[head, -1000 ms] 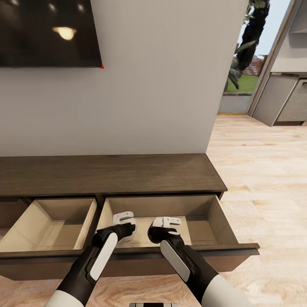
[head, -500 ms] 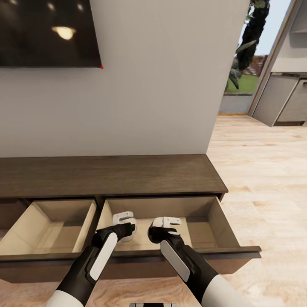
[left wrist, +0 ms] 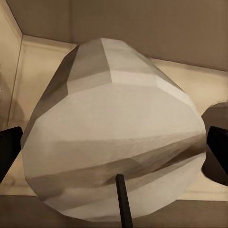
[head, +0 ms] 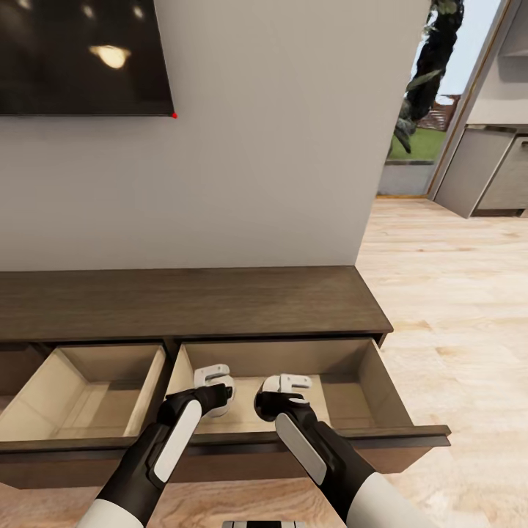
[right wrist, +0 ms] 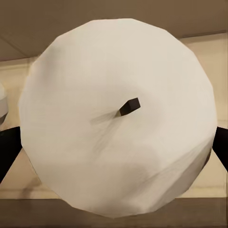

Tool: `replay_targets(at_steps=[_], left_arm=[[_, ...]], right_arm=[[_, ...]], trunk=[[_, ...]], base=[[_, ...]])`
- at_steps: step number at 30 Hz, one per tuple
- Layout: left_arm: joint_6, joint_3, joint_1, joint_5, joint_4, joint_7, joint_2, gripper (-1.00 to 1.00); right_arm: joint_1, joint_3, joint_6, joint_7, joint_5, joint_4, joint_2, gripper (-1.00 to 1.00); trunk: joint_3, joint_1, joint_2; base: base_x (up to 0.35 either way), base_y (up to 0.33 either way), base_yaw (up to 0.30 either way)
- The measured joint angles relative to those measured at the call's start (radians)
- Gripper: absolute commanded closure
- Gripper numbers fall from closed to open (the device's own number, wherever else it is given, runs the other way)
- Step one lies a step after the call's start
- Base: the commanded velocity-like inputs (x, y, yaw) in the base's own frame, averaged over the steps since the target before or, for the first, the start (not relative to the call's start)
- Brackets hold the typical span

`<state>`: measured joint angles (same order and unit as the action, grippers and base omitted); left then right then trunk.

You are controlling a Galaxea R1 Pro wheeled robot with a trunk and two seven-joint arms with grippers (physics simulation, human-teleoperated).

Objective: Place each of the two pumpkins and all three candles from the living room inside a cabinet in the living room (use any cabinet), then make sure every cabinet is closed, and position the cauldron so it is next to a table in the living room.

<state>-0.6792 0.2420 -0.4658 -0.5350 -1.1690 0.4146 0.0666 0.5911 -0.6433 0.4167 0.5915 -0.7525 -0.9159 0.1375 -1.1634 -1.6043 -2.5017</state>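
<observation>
The low dark brown cabinet [head: 183, 301] stands against the wall with two pale drawers pulled out. Both grippers hang over the right drawer [head: 381, 381]. My left gripper [head: 214, 381] is shut on a pale grey-beige candle [left wrist: 114, 137], whose dark wick points toward the camera in the left wrist view. My right gripper [head: 287, 385] is shut on a second, whiter candle [right wrist: 118, 118], seen top-on with its wick in the middle. Dark fingertips [right wrist: 7, 147] press on its sides. The left drawer [head: 88, 389] holds nothing that I can see. The pumpkins are out of view.
A dark TV [head: 81, 55] hangs on the grey wall above the cabinet. To the right, the light wood floor [head: 455, 293] runs toward a doorway with plants [head: 425, 81] and grey units [head: 491, 172].
The whole view has shifted a little, so the drawer fronts sit slightly lower in the picture. Both grippers keep their candles over the right drawer.
</observation>
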Motion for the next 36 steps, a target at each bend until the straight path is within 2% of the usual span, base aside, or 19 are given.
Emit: replay_targets(at_steps=[9,32,36], left_arm=[[-0.043,-0.007,0.0,-0.003,0.0,0.003,0.001,1.0],[-0.046,-0.008,0.0,-0.003,0.0,0.004,0.001,1.0],[-0.048,-0.009,0.0,-0.002,0.0,0.004,0.001,1.0]], right_arm=[[0.0,0.002,0.038,0.011,0.003,-0.002,0.001,1.0],[0.0,0.002,0.035,0.011,0.003,-0.003,0.001,1.0],[0.0,0.002,0.035,0.011,0.003,-0.003,0.001,1.0]], trunk=[[0.0,0.0,0.0],[0.0,0.0,0.0],[-0.012,-0.001,-0.001]], base=[[0.0,0.0,0.0],[0.044,0.011,0.0],[0.0,0.0,0.0]])
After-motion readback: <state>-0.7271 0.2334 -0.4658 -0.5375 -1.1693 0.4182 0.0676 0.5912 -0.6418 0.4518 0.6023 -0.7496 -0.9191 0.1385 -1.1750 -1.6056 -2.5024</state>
